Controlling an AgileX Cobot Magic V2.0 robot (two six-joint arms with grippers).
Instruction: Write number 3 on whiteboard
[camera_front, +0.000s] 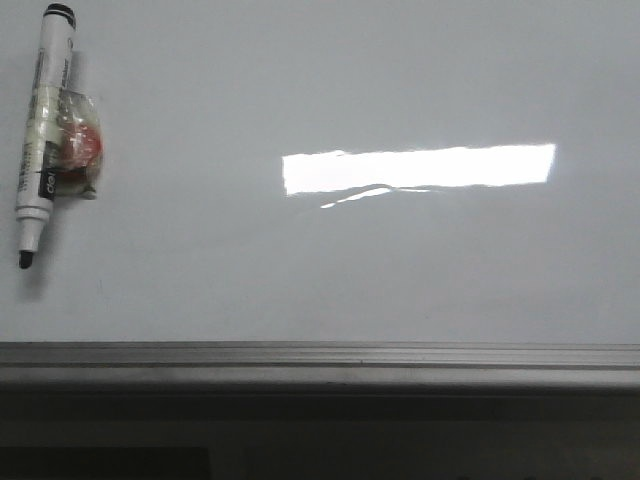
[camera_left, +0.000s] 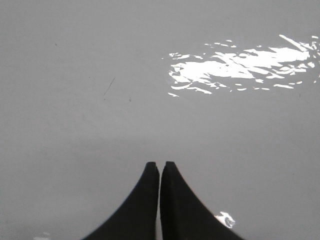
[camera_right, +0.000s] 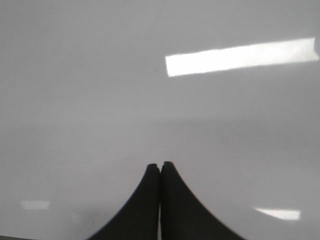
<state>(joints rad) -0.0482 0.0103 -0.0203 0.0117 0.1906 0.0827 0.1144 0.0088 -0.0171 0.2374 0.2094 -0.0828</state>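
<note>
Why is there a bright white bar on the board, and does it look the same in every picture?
It looks like a lamp's reflection on the glossy whiteboard. Front view: a crisp bar with a wavy lower edge. Left wrist view: broken into ragged flecks. Right wrist view: a clean slanted strip, with two fainter patches lower down.

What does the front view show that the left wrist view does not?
Only the front view shows the marker, uncapped, lying at the far left of the whiteboard with a taped red-and-clear bundle on its barrel, plus the board's grey frame edge. No arm appears there. Only the left wrist view shows the left gripper, fingers together and empty, over bare board. Both show the glossy board with a bright light reflection, and no digit drawn yet.
</note>
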